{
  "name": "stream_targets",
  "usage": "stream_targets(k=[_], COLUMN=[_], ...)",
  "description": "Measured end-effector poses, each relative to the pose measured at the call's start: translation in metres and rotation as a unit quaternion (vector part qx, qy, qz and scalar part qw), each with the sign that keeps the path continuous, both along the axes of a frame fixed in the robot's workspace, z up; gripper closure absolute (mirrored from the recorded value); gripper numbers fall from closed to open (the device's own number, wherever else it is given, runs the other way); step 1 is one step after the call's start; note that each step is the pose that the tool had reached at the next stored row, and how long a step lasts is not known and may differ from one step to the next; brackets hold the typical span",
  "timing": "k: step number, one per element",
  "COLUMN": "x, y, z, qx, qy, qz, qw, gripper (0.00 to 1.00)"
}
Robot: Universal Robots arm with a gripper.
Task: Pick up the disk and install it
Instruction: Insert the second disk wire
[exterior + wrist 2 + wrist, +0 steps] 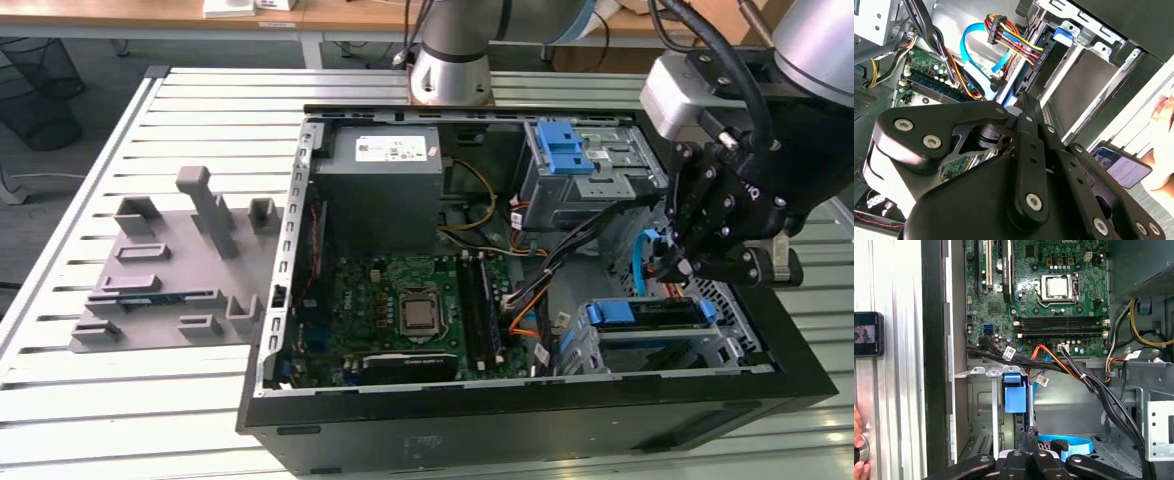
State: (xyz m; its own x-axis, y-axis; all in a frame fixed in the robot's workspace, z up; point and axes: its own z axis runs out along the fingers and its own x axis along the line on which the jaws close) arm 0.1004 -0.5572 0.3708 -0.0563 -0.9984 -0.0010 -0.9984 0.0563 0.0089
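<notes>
Gripper [683,272] hangs over the front corner of the open computer case [287,300], at the exterior view's right. Whether it is clamped on anything I cannot tell, as its black linkage covers the tip in both wrist views.

The disk [647,313] lies just below and in front of it, sitting in the lower drive cage [667,352]. Its long side runs across the exterior view, parallel to the case's front wall. The short gap between gripper and disk is therefore almost straight down into the cage. The disk shows as a dark slab with a blue plastic frame around its edges. In the first wrist view, a blue tab [1015,392] of that frame stands right ahead of the gripper [1029,440].

A light-blue data cable [976,55] and a bundle of red, yellow and orange wires [1009,37] cross close beside the cage. Beyond them lie the motherboard [407,305] and the grey power supply [380,185]. A second cage with a blue part [567,150] sits at the case's rear. Outside the case, a grey moulded fixture [174,260] rests on the slatted table [80,390]. A phone [868,334] and part of a person's hand [858,455] are near the case wall.
</notes>
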Motion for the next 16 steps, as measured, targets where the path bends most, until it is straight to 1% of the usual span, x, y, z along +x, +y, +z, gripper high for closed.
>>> stream_targets(k=[4, 11, 14, 16], x=[-0.0005, -0.0019, -0.0023, -0.0024], y=[0.0008, 0.0037, 0.0053, 0.0072], z=[0.0023, 0.0099, 0.0121, 0.0128], qx=[-0.0001, 0.0, 0.0001, -0.0001], qy=[-0.001, -0.0021, -0.0027, -0.0032], qz=[0.0, 0.0, 0.0, 0.0], qw=[1.0, 1.0, 1.0, 1.0], gripper=[0.89, 0.89, 0.89, 0.89])
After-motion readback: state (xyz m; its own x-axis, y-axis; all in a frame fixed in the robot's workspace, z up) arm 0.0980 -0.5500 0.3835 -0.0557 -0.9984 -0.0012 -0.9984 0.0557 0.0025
